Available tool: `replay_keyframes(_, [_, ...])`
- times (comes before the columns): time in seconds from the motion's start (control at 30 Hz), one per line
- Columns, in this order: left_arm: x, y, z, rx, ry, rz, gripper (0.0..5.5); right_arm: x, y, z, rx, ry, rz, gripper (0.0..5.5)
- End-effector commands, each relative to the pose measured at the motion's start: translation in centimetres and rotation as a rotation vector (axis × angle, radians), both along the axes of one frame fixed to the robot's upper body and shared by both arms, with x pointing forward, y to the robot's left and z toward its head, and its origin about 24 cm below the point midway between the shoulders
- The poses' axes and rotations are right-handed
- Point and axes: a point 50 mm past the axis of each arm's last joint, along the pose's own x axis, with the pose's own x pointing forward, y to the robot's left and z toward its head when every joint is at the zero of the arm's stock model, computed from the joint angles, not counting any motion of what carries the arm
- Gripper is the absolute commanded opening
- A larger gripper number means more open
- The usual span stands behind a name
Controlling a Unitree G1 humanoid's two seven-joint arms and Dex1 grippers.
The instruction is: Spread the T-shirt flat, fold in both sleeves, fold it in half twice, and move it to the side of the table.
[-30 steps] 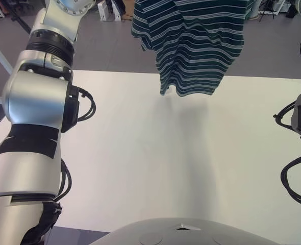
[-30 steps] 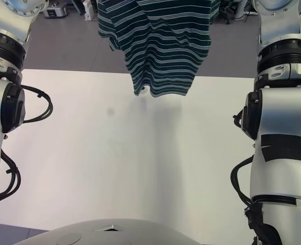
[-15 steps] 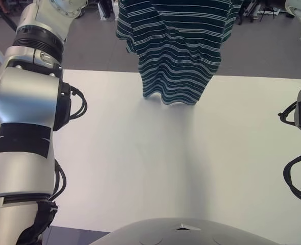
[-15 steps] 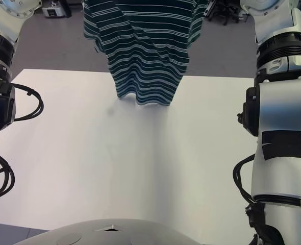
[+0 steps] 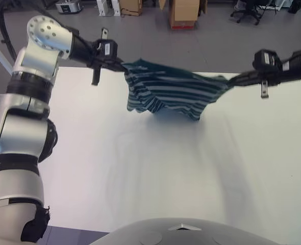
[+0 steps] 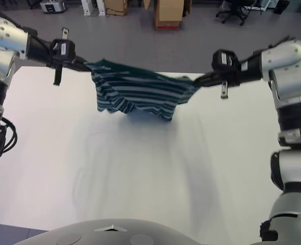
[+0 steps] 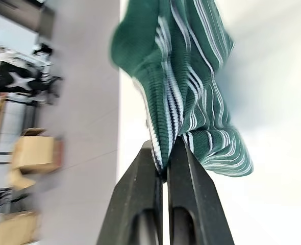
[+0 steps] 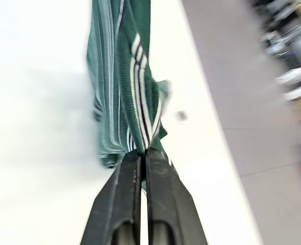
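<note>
Count: I am handling one dark green T-shirt with thin white stripes (image 5: 167,91), using two pincers, over one white flat tabletop (image 5: 140,173).

My left pincer (image 5: 124,68) is pinching a bunched edge of the T-shirt. Its two black fingers (image 7: 138,196) are pressing together with the striped cloth trapped between the tips. From those tips the fabric is running outward toward my other pincer.

My right pincer (image 5: 231,80) is gripping the opposite end in the same way. Its fingers (image 8: 163,204) are pressing flat against each other, with a fold of the cloth caught at the tips.

The T-shirt is hanging between the two pincers as a sagging band, gathered into folds. Its middle is drooping below the line joining the two sets of tips. The lowest fold is lying just over the tabletop. I cannot tell whether it is touching the surface.

The tabletop is extending below both pincers and back toward my body.

Beyond both pincers, past the far table edge, two brown cardboard boxes (image 5: 183,11) are standing on the grey floor (image 5: 217,35). One black swivel chair (image 5: 245,5) is standing farther off on my right pincer's side.
</note>
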Motion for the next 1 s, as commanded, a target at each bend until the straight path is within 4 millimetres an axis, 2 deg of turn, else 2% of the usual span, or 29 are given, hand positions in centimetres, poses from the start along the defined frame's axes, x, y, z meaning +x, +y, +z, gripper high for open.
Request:
replay_keyframes(0.03, [-12.8, -2.6, -4.8, 0.245, 0.628, -0.426, 0.00, -11.3, 4.1, -3.9, -0.090, 0.665, 0.351, 0.02])
replay_keyframes(0.13, [-14.5, -1.7, -7.6, 0.382, 0.698, -0.417, 0.00, -13.4, 4.8, -6.1, -0.124, 0.765, 0.389, 0.02])
replay_keyframes(0.23, [-17.4, -0.1, -11.8, 0.569, 0.760, -0.450, 0.00, -15.7, 5.4, -8.4, -0.170, 0.837, 0.370, 0.02])
replay_keyframes(0.33, [-18.8, 0.3, -15.6, 0.618, 0.720, -0.412, 0.00, -16.9, 5.6, -11.4, -0.218, 0.776, 0.249, 0.02])
replay_keyframes(0.4, [-20.7, 0.6, -18.0, 0.605, 0.735, -0.349, 0.00, -18.3, 5.2, -13.2, -0.265, 0.781, 0.166, 0.02])
replay_keyframes(0.43, [-22.0, 0.7, -18.5, 0.590, 0.780, -0.340, 0.00, -18.9, 5.1, -13.6, -0.267, 0.804, 0.142, 0.02])
replay_keyframes(0.47, [-22.9, 0.6, -18.6, 0.561, 0.830, -0.330, 0.00, -19.5, 5.0, -13.6, -0.268, 0.847, 0.146, 0.29])
replay_keyframes(0.57, [-23.6, 0.4, -17.5, 0.482, 0.926, -0.306, 0.58, -19.7, 4.5, -12.7, -0.247, 0.906, 0.156, 0.84])
replay_keyframes(0.63, [-22.3, 0.3, -15.5, 0.379, 0.963, -0.252, 0.96, -17.7, 3.9, -11.6, -0.173, 0.857, 0.100, 1.26])
replay_keyframes(0.67, [-20.7, 0.2, -13.9, 0.288, 0.955, -0.218, 0.99, -15.9, 3.6, -10.8, -0.107, 0.798, 0.041, 1.29])
replay_keyframes(0.77, [-14.5, -0.6, -8.9, -0.021, 0.799, -0.129, 0.99, -8.3, 2.9, -8.4, 0.123, 0.526, -0.181, 1.29])
replay_keyframes(0.8, [-12.6, -0.9, -8.6, -0.064, 0.718, -0.076, 0.99, -6.2, 3.0, -8.5, 0.145, 0.443, -0.241, 1.29])
replay_keyframes(0.83, [-11.2, -1.2, -9.6, -0.075, 0.667, -0.027, 0.99, -4.4, 3.3, -9.0, 0.154, 0.387, -0.285, 1.29])
replay_keyframes(0.87, [-10.0, -1.2, -11.7, -0.029, 0.641, 0.030, 0.99, -2.8, 3.7, -9.8, 0.152, 0.330, -0.328, 1.29])
replay_keyframes(0.93, [-9.0, -0.8, -15.5, 0.103, 0.606, 0.045, 0.99, -0.8, 4.7, -11.1, 0.161, 0.280, -0.340, 1.29])
replay_keyframes(1.0, [-8.3, -0.8, -20.8, 0.138, 0.576, 0.129, 0.99, 1.5, 6.2, -13.1, 0.199, 0.239, -0.362, 1.29])
